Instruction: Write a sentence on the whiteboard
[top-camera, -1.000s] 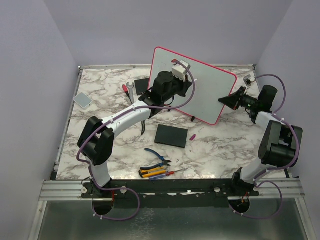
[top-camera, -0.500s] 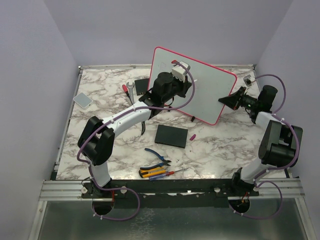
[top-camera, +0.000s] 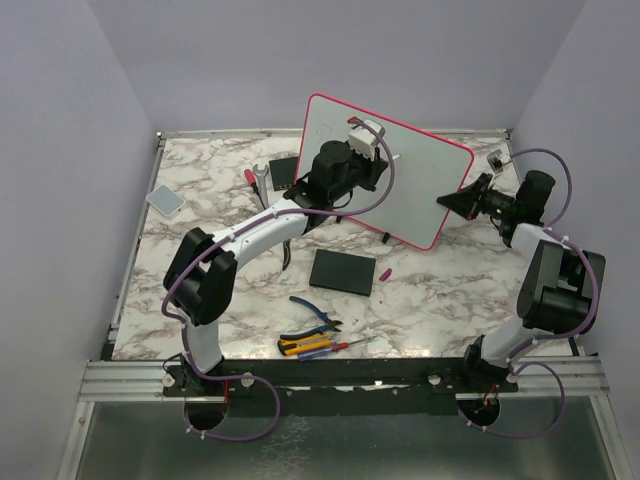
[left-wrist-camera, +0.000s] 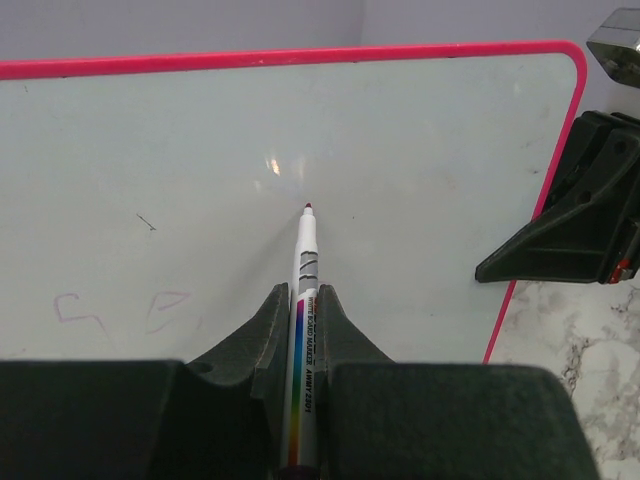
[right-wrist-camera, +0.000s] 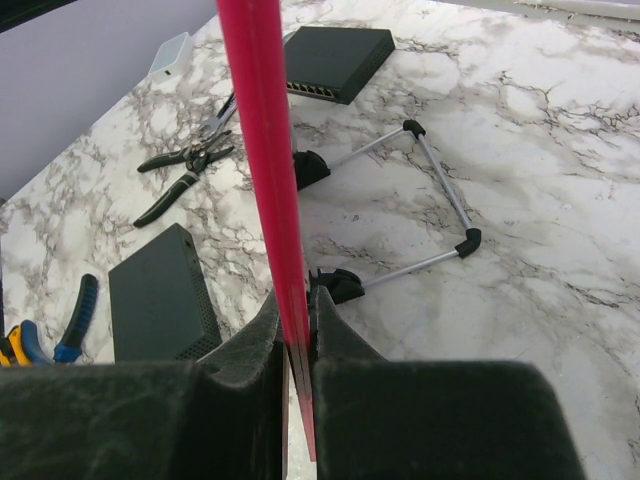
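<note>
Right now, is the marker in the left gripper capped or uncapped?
Uncapped. The marker, clamped in the left gripper, shows a bare red tip aimed at the whiteboard. Whether it touches the surface, I cannot tell.

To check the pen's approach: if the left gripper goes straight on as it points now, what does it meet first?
The whiteboard. The marker in the left gripper leads, so its red tip meets the white surface, right of the faint pink letters. Perhaps it touches now; depth is unclear.

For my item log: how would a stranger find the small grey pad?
From the pink-framed whiteboard at the table's back, go far left to the table edge. The grey pad lies there alone, pale and square, unlike the black slabs.
</note>
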